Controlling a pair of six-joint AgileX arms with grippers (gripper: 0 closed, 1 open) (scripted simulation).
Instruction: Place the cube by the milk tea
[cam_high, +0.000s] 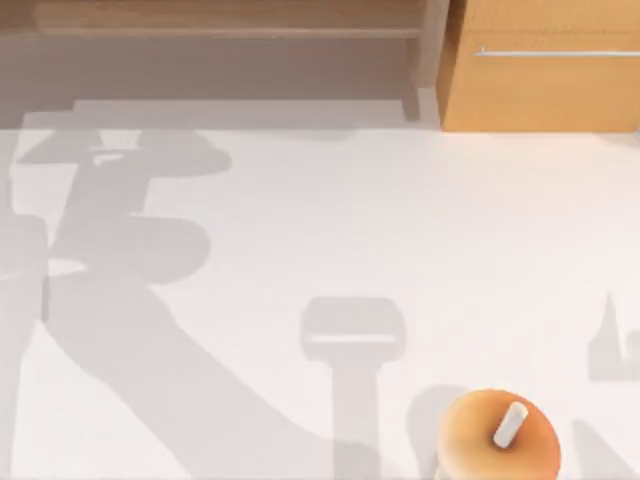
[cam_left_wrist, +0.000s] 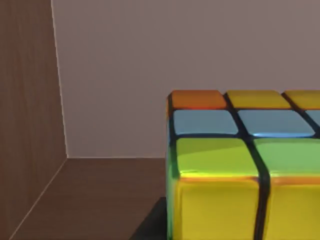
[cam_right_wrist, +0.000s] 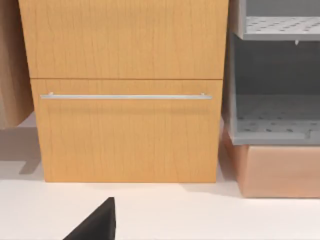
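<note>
1. White tabletop (cam_high: 330, 230) fills the top view, crossed by grey arm shadows; a wooden drawer cabinet (cam_high: 545, 70) stands at the upper right.
2. One cube (cam_left_wrist: 245, 165) sits close before the left wrist camera, inside a wood-walled nook; whether any claw holds it, I cannot tell.
3. One milk tea (cam_high: 497, 437) stands at the lower right edge.

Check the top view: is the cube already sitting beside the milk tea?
No, the milk tea stands alone on the white table.
</note>
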